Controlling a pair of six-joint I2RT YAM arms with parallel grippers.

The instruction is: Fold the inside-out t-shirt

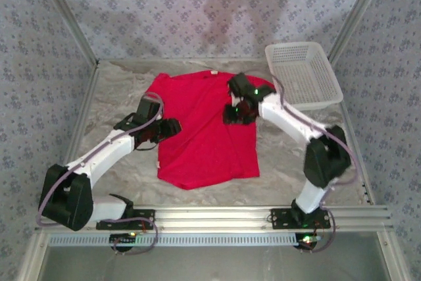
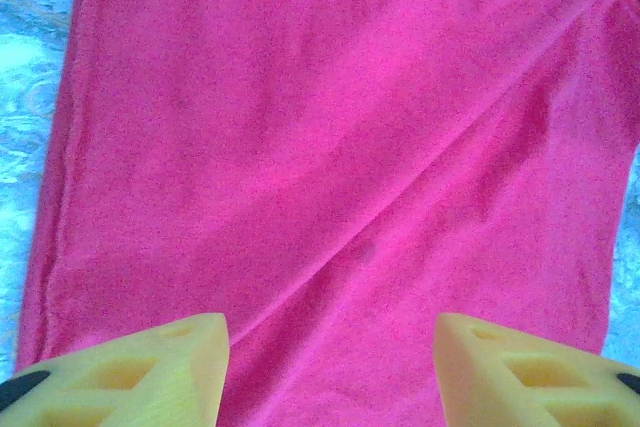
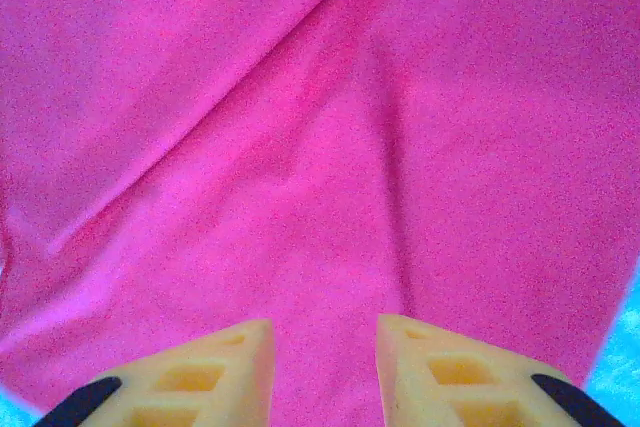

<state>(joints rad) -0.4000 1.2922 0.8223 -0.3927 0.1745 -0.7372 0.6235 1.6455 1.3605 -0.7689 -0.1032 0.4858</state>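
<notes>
Red t-shirt [image 1: 204,137] lies flat at the marbled worktop [image 1: 296,166] centre. The left gripper [image 2: 330,335] gapes over its left edge, and the right gripper [image 3: 323,335], narrowly parted, is over its upper right. Neither grips cloth. A white mesh basket [image 1: 304,74] sits at the far right corner; floral-papered walls [image 1: 164,4] surround.

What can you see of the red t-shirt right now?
The t-shirt is plain bright red, soft matte cloth, short-sleeved, with a small white neck tag at its far edge. It lies spread nearly flat on the table, collar away from the arm bases and hem nearest them. Diagonal creases run across it. The left claw is at its left edge and the right claw is over its upper right part. Both are open, and whether they touch the cloth is unclear.
</notes>
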